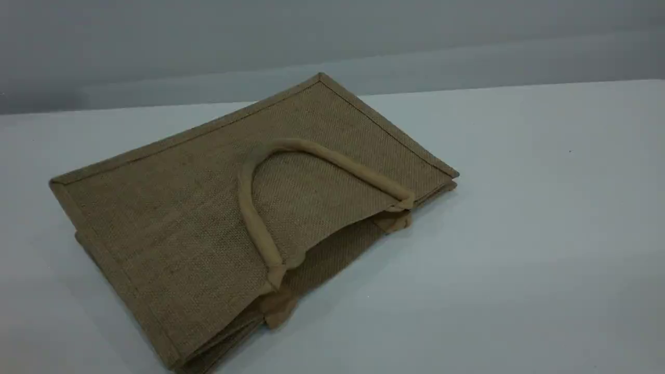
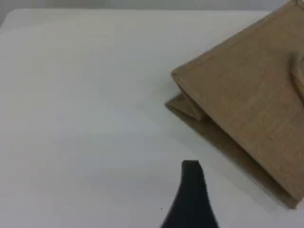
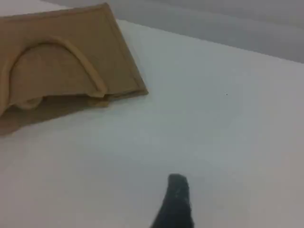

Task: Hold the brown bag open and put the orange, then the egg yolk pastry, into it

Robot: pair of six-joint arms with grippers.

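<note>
A brown bag (image 1: pixel 208 208) lies flat on a pale tabletop (image 1: pixel 519 234), folded shut, its mouth edge turned toward the scene camera and its closed bottom edge away from it. The scene view alone takes in the whole bag: the upper handle (image 1: pixel 248 208) is flopped back in an arch over the top panel, and the stubs of the lower handle (image 1: pixel 280 309) poke out from under the mouth edge, where the top panel lifts a little off the layers beneath. Neither arm reaches into this view. The left wrist view adds what the scene camera barely shows: a far corner of the bag and its short side, with the side gusset (image 2: pixel 187 107) tucked inward between the two panels. The dark fingertip of the left hand (image 2: pixel 191 190) stands over bare tabletop beside that gusseted side, apart from the bag and touching nothing. The right wrist view looks at the bag from the mouth side, catching the arched handle, the shadowed slit under the top panel and the corner at the other end of the mouth edge. The right hand (image 3: pixel 176 197) shows one dark fingertip there, well apart from the bag, over bare tabletop. Both hands stand with fingers spread wide and grip nothing, though each wrist camera frames only a single fingertip.
</note>
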